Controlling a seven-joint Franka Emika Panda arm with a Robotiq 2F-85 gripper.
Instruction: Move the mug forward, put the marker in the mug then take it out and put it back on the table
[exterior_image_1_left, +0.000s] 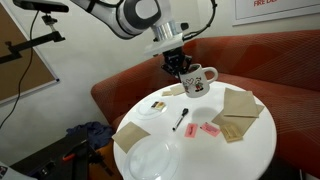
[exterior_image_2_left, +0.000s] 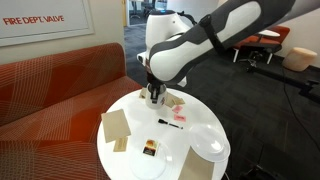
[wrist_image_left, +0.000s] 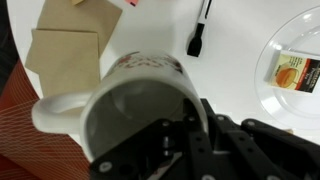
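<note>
The white mug (exterior_image_1_left: 198, 80) with the dark and red print is held in my gripper above the round white table (exterior_image_1_left: 245, 150), its handle pointing away from my gripper. In the wrist view the mug (wrist_image_left: 120, 105) fills the lower left, its dark inside showing. My gripper (exterior_image_1_left: 180, 66) is shut on the mug's rim, with the mug wall between its fingers (wrist_image_left: 190, 140). The black marker (exterior_image_1_left: 181, 118) lies flat on the table near the middle, apart from the mug. It also shows in the wrist view (wrist_image_left: 200, 30) and in an exterior view (exterior_image_2_left: 168, 122).
A small plate (exterior_image_1_left: 155, 106) holding a packet and a larger plate (exterior_image_1_left: 150, 158) sit on the table. Tan napkins (exterior_image_1_left: 240, 102) (exterior_image_1_left: 128, 135) and pink packets (exterior_image_1_left: 210, 130) lie around the marker. A red sofa (exterior_image_1_left: 260, 60) curves behind the table.
</note>
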